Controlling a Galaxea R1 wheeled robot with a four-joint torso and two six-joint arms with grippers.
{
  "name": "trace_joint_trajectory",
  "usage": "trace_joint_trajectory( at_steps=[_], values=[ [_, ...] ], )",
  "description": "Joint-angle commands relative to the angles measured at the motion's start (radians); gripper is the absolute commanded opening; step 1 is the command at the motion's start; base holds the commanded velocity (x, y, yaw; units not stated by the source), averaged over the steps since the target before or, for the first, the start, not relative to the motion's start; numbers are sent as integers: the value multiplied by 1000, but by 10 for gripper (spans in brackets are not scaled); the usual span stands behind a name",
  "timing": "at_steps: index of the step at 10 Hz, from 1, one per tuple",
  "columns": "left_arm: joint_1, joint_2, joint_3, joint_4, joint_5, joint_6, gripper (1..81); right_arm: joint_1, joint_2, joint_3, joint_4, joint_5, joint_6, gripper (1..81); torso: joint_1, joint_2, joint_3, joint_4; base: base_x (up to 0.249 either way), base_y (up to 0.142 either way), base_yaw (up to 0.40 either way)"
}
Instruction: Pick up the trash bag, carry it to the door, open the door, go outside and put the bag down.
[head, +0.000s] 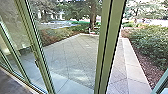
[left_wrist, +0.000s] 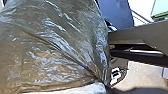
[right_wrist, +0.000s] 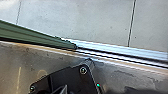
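Observation:
The trash bag (left_wrist: 55, 47), dark, shiny and translucent, is large and close in the left wrist view. Its folds draw together to a narrow gather, where my left gripper (left_wrist: 102, 83) is shut on it. Green-framed glass door panels (head: 107, 47) stand before me in the head view; a dark handle (head: 37, 63) sits on an upright at the left. In the right wrist view, a green door frame (right_wrist: 32, 36) reaches in and ends at the metal threshold (right_wrist: 120, 53). The state of my right gripper cannot be made out.
Outside lies a paved yard (head: 75, 53) with a pale edging strip (head: 133, 66) at its right. Bushes (head: 151, 41) and a mulch bed border that strip. A tree trunk (head: 92, 15) rises beyond the yard. Dark indoor floor (right_wrist: 15, 65) lies on the near side of the threshold.

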Motion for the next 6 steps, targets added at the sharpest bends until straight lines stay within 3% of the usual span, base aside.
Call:
trace_joint_trajectory(
  at_steps=[1,3,6],
  values=[
    [-27,3,5,4,73,9,10,-155,90,-110,-183,175,-4,811,0,0,0,0,0,0,0],
    [-31,3,5,4,74,9,10,-253,192,-248,-235,232,-4,811,0,0,0,0,0,0,0],
    [-33,4,5,4,74,9,10,-365,334,-440,-250,313,-12,811,-1,0,0,0,0,0,0]
  ],
)
